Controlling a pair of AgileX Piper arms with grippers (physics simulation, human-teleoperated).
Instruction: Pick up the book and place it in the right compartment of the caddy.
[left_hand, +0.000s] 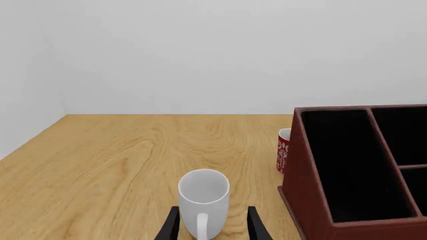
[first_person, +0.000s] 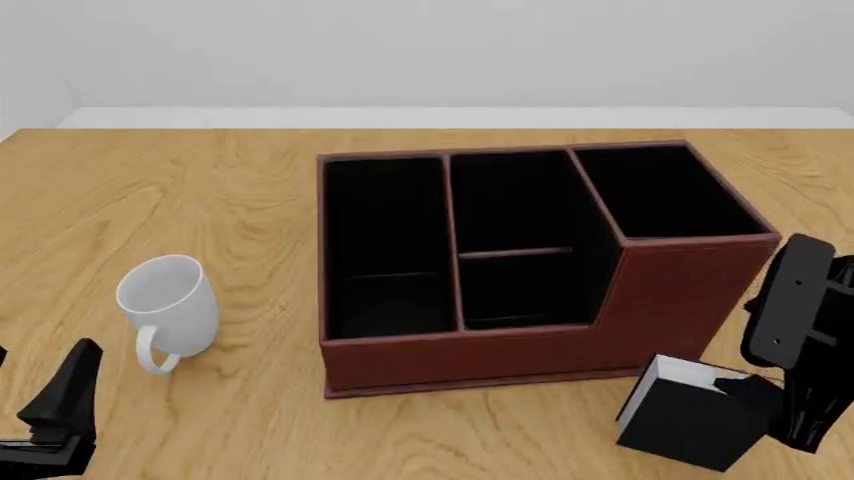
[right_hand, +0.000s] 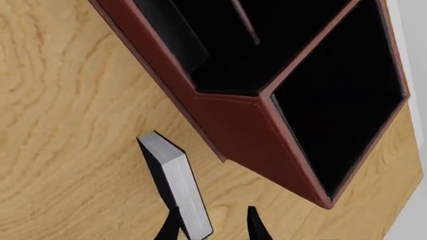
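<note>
The book (first_person: 687, 422) stood on the table below the right claw (right_hand: 212, 225), open above its stiff covers, just before the caddy (first_person: 534, 345); it was judged rigid, smooth, slip-prone.

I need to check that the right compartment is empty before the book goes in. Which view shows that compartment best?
The front view: the right compartment lies open from above, all four walls visible, nothing inside. The right wrist view shows it closer but steeply angled. The left wrist view cuts it off.
</note>
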